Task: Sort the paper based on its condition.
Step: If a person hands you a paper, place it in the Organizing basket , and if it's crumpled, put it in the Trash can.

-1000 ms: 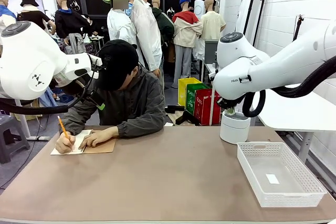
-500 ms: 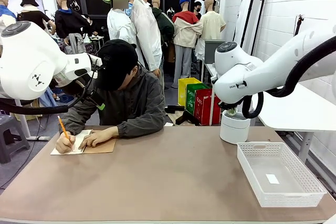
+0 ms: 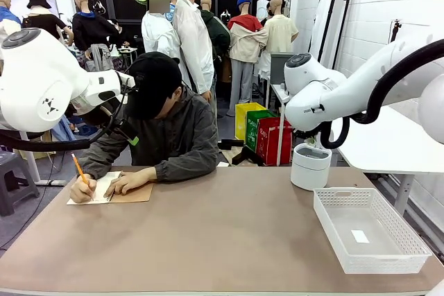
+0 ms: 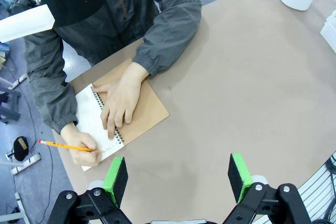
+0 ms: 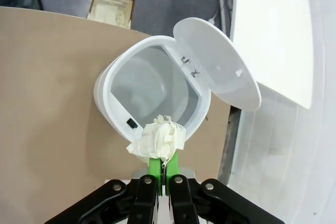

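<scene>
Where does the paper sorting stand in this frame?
Done: the crumpled paper is gripped in the shut right pincer. In hand: it hangs above the open white bin, lid up. Left: dropping it in; the person is writing in the notebook, and the left pincer hangs open above the table.

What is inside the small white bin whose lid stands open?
As far as it shows, the bin is bare and white inside, nothing lying in it. Its near part is hidden behind the crumpled paper pinched in the right end effector.
</scene>
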Tool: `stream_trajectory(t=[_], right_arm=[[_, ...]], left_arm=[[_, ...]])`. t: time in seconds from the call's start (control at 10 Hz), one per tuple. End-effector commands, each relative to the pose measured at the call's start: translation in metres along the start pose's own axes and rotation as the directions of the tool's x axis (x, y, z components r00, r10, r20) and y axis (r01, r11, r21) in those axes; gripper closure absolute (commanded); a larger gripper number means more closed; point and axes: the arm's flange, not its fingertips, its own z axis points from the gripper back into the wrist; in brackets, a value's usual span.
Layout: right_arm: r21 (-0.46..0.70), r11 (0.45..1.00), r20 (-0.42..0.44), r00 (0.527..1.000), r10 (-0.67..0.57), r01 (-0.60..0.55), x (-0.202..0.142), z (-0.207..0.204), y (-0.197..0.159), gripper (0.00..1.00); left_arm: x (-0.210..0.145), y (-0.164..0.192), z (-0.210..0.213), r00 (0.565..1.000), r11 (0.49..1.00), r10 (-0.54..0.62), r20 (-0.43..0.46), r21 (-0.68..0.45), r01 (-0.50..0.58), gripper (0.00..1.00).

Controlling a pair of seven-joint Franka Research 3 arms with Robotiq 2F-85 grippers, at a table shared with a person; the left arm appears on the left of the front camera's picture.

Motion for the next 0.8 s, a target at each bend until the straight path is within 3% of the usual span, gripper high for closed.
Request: stream_trajectory(t=[0.0, 0.7], right_arm=[[-0.042, 0.999, -0.014, 1.0, 0.018, -0.019, 0.014, -0.009, 0.003, 1.0], [-0.066, 0.995, -0.043, 0.996, 0.077, -0.08, 0.018, -0.041, 0.005, 1.0]], left_arm=[[0.0, 0.001, 0.001, 1.0, 1.0, 0.003, -0.005, -0.002, -0.003, 0.0], [0.0, 0.001, 0.001, 1.0, 1.0, 0.003, -0.005, -0.002, -0.003, 0.0]])
